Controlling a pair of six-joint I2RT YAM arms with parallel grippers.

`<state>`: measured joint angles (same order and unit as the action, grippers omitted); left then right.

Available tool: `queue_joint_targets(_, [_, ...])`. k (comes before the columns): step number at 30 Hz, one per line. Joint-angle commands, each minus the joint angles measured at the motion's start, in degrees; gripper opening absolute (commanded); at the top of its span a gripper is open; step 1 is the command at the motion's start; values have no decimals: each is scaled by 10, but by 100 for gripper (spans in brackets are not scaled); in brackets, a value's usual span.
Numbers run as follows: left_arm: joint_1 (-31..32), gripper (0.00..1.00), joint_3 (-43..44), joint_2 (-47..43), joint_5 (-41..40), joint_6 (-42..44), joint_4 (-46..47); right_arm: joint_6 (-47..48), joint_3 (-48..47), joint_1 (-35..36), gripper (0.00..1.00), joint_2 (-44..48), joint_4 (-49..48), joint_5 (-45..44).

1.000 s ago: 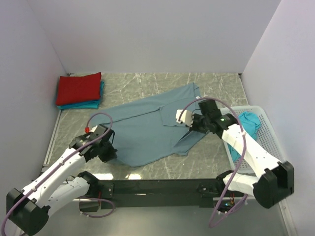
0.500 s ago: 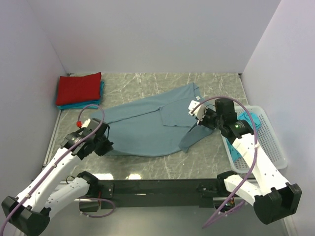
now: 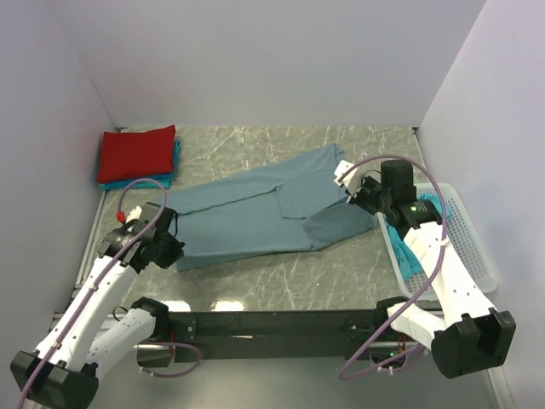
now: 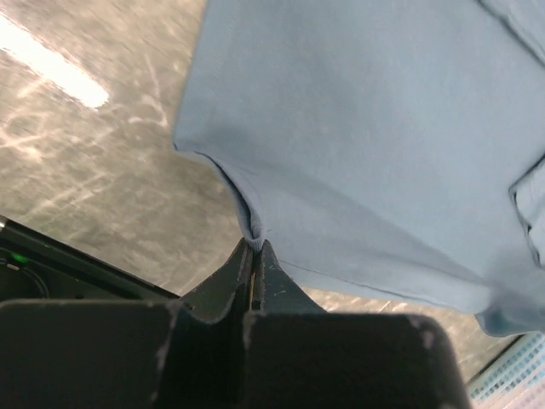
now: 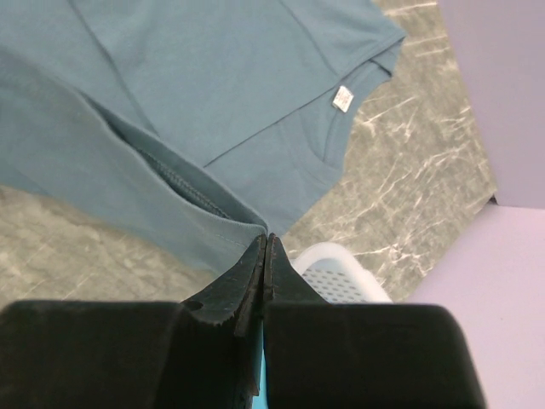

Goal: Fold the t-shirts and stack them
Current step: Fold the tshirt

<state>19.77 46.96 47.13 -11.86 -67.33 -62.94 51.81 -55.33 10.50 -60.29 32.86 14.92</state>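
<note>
One white perforated basket (image 3: 473, 256) stands at the right edge of the marble table (image 3: 281, 281) in the top view, and a crumpled teal shirt (image 3: 405, 256) lies in it, partly hidden under the right arm. At the far left corner a folded red shirt (image 3: 136, 153) sits on a folded teal one (image 3: 163, 181). The slate-blue shirt (image 3: 255, 217) stretches across the middle as a long band. The left gripper (image 3: 170, 251) pinches its near-left corner, and the right gripper (image 3: 369, 211) pinches its right end just beside the basket.

From the left wrist, the left gripper (image 4: 255, 247) has its fingers pressed together on a pucker of the slate-blue shirt (image 4: 366, 145), whose edge lifts off the table (image 4: 102, 153). A corner of the basket (image 4: 511, 375) shows at lower right.

From the right wrist, the right gripper (image 5: 266, 243) is clamped tight on a fold of the slate-blue shirt (image 5: 213, 85). The white neck label (image 5: 343, 98) faces up, and the basket (image 5: 341, 277) rim sits just past the fingertips.

Half a second earlier the shirt's near hem sagged in a rounded belly. Now the two grippers stand farther apart, left more to the left and right nearer the basket, and the cloth is drawn straighter and narrower.
</note>
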Motion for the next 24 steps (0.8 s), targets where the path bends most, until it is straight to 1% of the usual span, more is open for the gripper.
queue_joint_targets(1, [-40,0,19,1,1,40,6,-13,-42,-7,0,-9,-36,12])
queue_joint_targets(4, [-67,0,8,8,24,57,21,-15,-55,-8,0,-14,-40,14])
queue_joint_targets(13, [-116,0,-8,35,61,84,50,-23,-76,-8,0,-18,-61,17])
queue_joint_targets(18, [-129,0,-25,48,88,87,71,-24,-79,-8,0,-21,-73,17])
queue_joint_targets(24, [-137,0,-29,61,93,90,84,-27,-98,-7,0,-36,-83,13])
